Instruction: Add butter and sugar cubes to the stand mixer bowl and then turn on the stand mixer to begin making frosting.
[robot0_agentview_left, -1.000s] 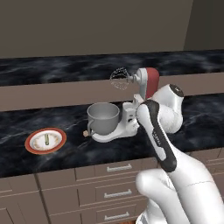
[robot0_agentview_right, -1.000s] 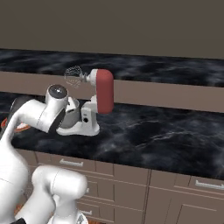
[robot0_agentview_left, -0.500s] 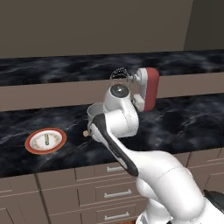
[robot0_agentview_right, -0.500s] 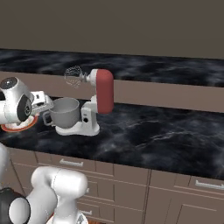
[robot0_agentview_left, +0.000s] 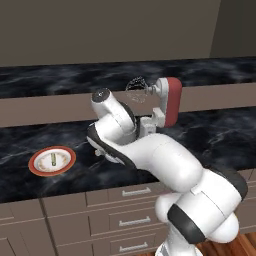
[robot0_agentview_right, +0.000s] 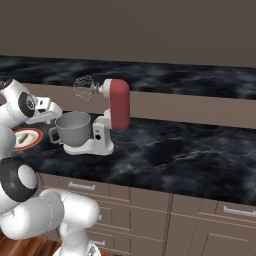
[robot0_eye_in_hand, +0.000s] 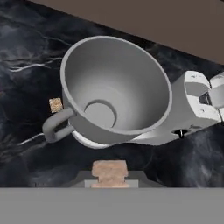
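Tan sugar cube (robot0_eye_in_hand: 109, 172) clamped in gripper (robot0_eye_in_hand: 109, 180), hovering just short of stand mixer bowl (robot0_eye_in_hand: 117, 87) on handle side. Second cube (robot0_eye_in_hand: 55, 104) on counter beside the handle. Butter (robot0_agentview_left: 53, 159) on plate (robot0_agentview_left: 37, 168), left of bowl.

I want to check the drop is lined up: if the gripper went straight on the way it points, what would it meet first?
Probably the stand mixer bowl, about at its near wall. The gripper, shut on a sugar cube, looks down toward it; depth is unclear.
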